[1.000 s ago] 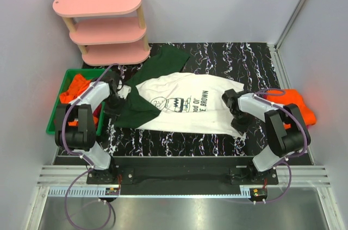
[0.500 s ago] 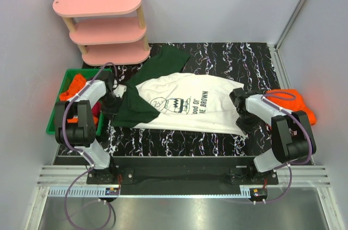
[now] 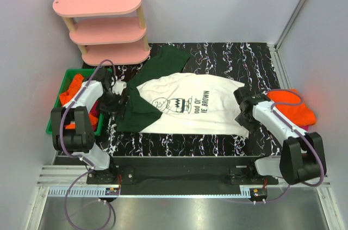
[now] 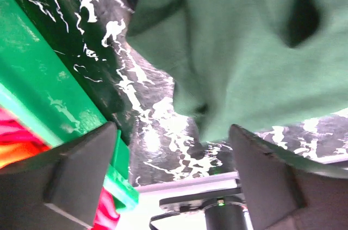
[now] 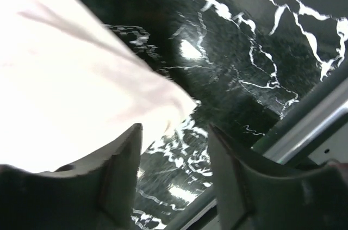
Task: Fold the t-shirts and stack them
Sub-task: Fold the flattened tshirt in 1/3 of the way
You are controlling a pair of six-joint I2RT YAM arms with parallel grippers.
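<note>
Shirt (image 3: 187, 105), white with green sleeves, lies spread mid-counter (image 3: 239, 61). My left end effector (image 4: 174, 148) sits at its 9 o'clock, fingers wide apart around the sleeve (image 4: 234, 39) edge. My right end effector (image 5: 174, 148), at 4 o'clock, has its fingers parted at the hem corner. An orange shirt (image 3: 291, 105) sits at 3 o'clock.

Farther apart: left end effector (image 3: 111, 101), right end effector (image 3: 243, 116); t-shirt (image 3: 187, 111) flatter.

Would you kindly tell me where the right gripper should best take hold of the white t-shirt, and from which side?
Probably its near hem corner, approached low from the right. The white t-shirt lies flat, and that corner sticks out as a thin point over the dark table, just ahead of the open right gripper.
</note>
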